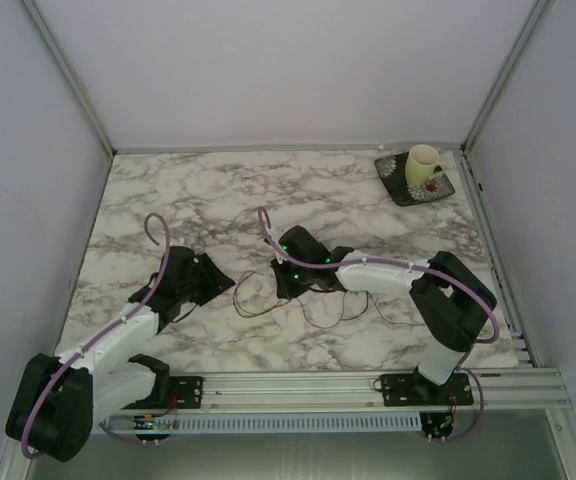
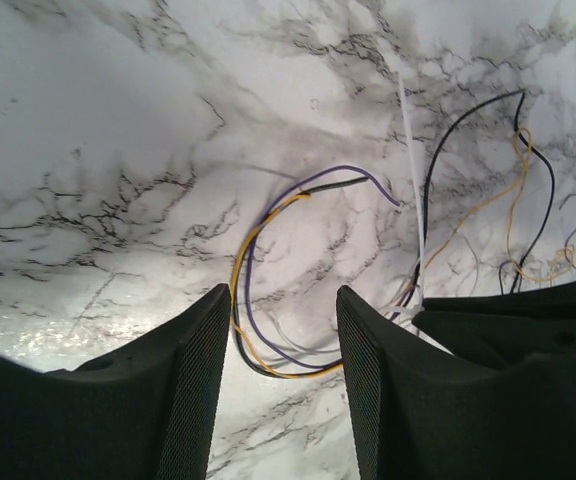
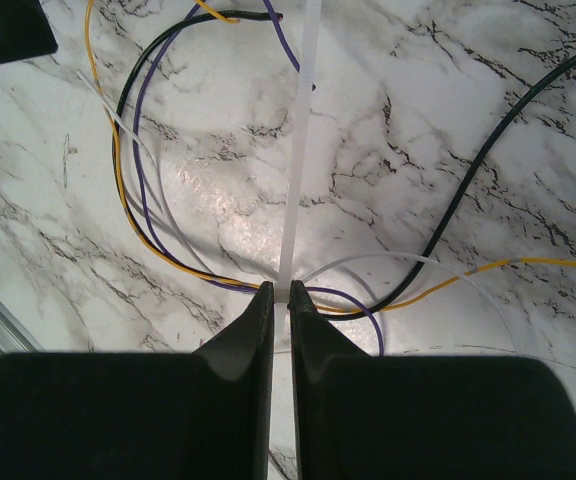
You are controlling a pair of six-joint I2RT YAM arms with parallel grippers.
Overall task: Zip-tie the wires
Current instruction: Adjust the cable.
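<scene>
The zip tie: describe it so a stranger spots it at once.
On the marble table, find the right gripper near the middle, shut on the zip tie. It is a straight, flat white strip crossing the wires, which are all thin, round and curling.

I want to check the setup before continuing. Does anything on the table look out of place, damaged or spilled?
Nothing looks spilled or damaged. Only the wires look untidy: they sprawl in loose loops, unbundled. The white zip tie is a straight strip pinched in the right gripper, not closed round them.
</scene>
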